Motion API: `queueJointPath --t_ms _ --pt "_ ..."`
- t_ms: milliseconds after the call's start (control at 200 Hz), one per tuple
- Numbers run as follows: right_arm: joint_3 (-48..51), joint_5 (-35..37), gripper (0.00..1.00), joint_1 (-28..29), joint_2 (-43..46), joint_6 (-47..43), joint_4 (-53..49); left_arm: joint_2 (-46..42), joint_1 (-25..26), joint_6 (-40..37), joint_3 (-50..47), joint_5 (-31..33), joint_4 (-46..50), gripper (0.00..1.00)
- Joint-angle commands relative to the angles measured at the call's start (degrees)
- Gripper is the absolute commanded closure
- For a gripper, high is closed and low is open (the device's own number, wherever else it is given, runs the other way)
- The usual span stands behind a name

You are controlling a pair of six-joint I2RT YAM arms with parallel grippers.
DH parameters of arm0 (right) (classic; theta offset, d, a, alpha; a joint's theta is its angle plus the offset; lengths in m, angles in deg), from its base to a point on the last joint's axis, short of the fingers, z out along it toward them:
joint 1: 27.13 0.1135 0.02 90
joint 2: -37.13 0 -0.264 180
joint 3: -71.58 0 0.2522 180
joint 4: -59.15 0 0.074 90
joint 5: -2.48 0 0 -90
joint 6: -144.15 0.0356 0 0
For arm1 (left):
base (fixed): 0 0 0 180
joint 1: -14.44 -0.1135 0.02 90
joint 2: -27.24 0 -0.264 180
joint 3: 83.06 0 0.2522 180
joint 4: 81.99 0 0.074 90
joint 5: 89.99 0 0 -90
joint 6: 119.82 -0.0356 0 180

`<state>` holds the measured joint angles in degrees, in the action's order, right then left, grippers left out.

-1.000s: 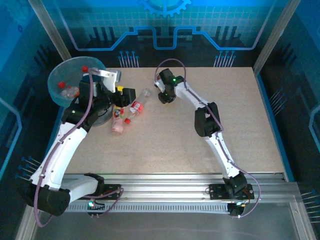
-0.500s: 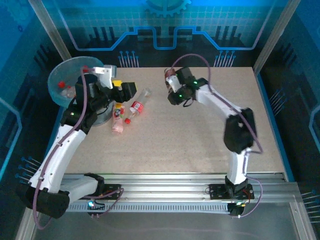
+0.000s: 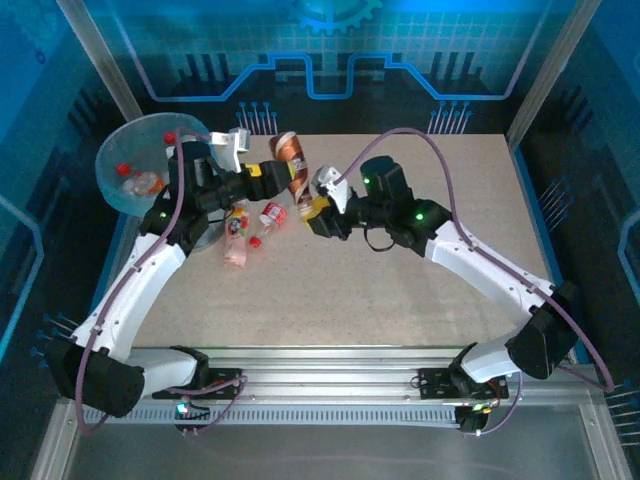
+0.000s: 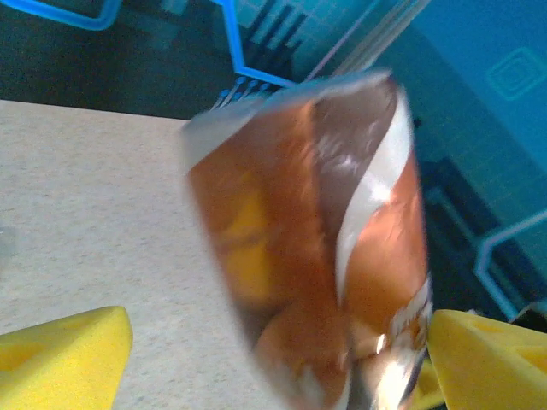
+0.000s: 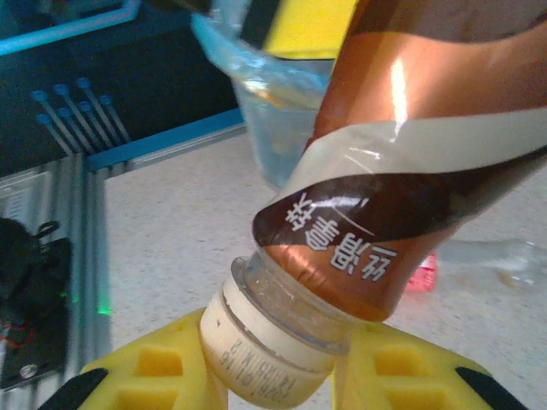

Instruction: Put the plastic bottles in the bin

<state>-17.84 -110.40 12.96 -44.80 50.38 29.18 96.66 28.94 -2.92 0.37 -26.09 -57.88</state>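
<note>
Bottle cap in R pincer.

Left arm and right arm: long white shell links, black housings at the joints. Bases black and rounded.

Cabling: one thin grey-purple cable per arm, in loose loops along the links.

Indicators: small green lights glowing on the black joint housings of both arms.

Left wrist carries a white angular bracket.

Left fingers: bright yellow, matte, chunky wedge shape with soft edges.

Right fingers: same yellow, rectangular pockets moulded into the faces, black parts at the outer lower corners.
</note>
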Motion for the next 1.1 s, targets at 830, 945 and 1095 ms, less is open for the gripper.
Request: queueJointPath --t_ms 830,945,1095 --pt "-18.1 6.1 0.02 3.64 -15.81 8.91 -3.86 -6.01 -18.65 -8.07 17.61 21.88 12.93 0.5" --pt "-27.94 10.66 0.07 3.58 -26.83 18.36 -9.65 -0.5 -26.48 -11.73 22.4 24.63 15.14 0.48" --pt "-43.06 13.59 0.13 3.53 -42.08 28.42 -17.43 8.78 -34.7 -12.0 27.22 22.75 15.93 0.49"
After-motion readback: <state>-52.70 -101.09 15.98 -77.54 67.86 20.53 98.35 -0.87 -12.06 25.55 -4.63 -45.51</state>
